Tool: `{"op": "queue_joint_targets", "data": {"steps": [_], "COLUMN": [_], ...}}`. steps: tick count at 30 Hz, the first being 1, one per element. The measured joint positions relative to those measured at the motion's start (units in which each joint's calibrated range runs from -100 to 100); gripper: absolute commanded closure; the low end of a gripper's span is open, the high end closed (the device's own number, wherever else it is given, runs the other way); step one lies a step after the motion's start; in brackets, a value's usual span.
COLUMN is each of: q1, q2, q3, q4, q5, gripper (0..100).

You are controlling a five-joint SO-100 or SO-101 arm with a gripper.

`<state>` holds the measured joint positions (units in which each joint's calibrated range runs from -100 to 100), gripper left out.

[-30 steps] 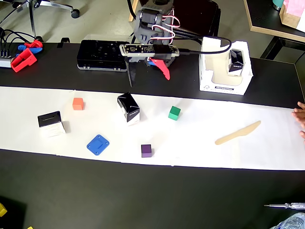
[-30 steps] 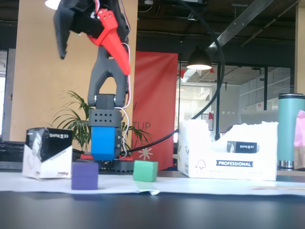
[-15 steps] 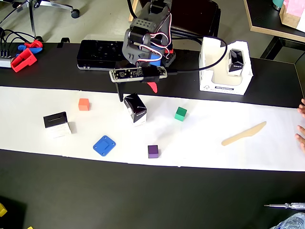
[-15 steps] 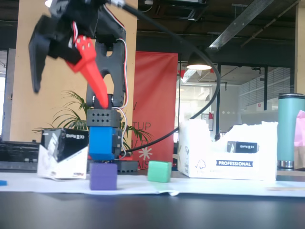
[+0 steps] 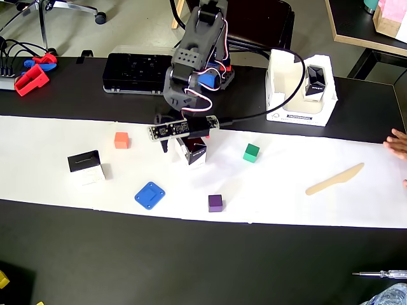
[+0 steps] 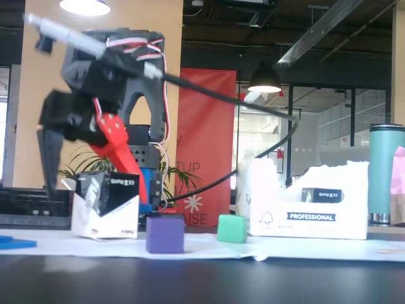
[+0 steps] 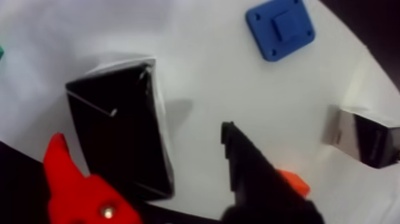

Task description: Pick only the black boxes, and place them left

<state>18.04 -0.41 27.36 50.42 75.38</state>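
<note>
One black box [image 5: 194,152] stands on the white paper near the middle; it also shows in the fixed view [image 6: 106,204] and the wrist view [image 7: 119,134]. My gripper [image 5: 184,146] is open and low over it, the box lying between the red finger [image 7: 71,187] and the black finger [image 7: 256,173], closer to the red one. I cannot tell whether they touch. A second black box [image 5: 86,167] stands at the paper's left, also in the wrist view [image 7: 364,138]. A third black box [image 5: 315,81] sits inside a white carton [image 5: 283,95] at the back right.
On the paper lie an orange cube [image 5: 121,140], a green cube [image 5: 252,152], a dark purple cube [image 5: 215,203], a blue square plate [image 5: 150,195] and a wooden knife [image 5: 335,179]. A flat black device case [image 5: 133,70] lies left of the arm. A person's hand [image 5: 398,143] is at the right edge.
</note>
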Motion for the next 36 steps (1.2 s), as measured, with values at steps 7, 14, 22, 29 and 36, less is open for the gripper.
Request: {"op": "queue_joint_targets", "data": {"steps": [7, 14, 22, 29, 36], "q1": [-6.3, -9.2, -11.2, -13.5, -16.8], "q2": [7.3, 7.8, 7.6, 4.2, -6.9], "q3": [-3.1, -3.2, -3.3, -3.2, -3.2], "q4": [0.0, 0.0, 0.0, 6.1, 17.7], "q5": [-3.1, -3.7, -5.1, -8.8, -12.4], "gripper": [79, 91, 91, 91, 91]}}
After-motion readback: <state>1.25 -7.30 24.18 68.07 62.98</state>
